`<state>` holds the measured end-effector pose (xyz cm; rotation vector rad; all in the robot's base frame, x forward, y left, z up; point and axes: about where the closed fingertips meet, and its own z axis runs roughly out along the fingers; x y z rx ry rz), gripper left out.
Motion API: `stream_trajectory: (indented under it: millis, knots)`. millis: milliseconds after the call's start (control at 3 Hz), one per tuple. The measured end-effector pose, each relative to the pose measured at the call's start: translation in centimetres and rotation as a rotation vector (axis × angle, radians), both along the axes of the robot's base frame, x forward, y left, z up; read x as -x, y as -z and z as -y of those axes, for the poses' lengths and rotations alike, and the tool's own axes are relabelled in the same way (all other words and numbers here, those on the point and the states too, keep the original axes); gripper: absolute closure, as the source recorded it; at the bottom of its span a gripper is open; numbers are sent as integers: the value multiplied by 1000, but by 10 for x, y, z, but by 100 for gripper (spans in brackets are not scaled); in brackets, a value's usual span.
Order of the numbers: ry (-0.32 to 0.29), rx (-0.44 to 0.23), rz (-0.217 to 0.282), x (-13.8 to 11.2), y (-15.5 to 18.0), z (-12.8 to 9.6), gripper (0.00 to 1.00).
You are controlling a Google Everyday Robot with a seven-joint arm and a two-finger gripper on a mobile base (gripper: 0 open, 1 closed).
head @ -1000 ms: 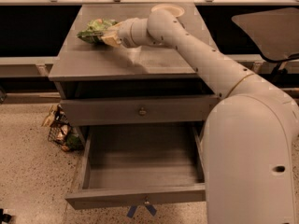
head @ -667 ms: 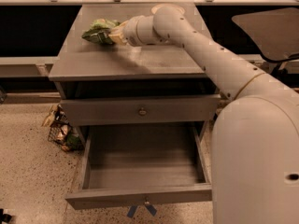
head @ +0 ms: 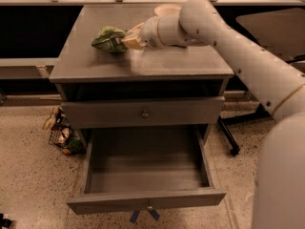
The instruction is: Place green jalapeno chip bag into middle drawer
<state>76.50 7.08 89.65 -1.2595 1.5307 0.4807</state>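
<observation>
The green jalapeno chip bag (head: 107, 38) is a crinkled green bag held just over the left part of the grey cabinet top (head: 157, 63). My gripper (head: 126, 40) comes in from the right on the white arm and is shut on the bag's right end. The middle drawer (head: 145, 200) is pulled wide open below, near the floor, with a bare flat floor and a small knob on its narrow front panel. It lies well below and in front of the gripper.
A closed, taller-fronted grey drawer (head: 143, 112) with a knob sits above the open one. A pale round bowl (head: 167, 8) stands at the back of the top. A wire basket of snack bags (head: 59, 135) is on the floor at left. A black chair base (head: 228, 137) is at right.
The gripper has drawn the green bag to the right and toward the front of the cabinet top. The drawers have not moved.
</observation>
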Motion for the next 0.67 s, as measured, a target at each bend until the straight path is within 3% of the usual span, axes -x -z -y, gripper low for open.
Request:
stream_trajectory:
  millis: [333,667]
  knots:
    - [-145,-11,-68,76,0,29,100]
    - [-236,-25,-116,118,0,52,100]
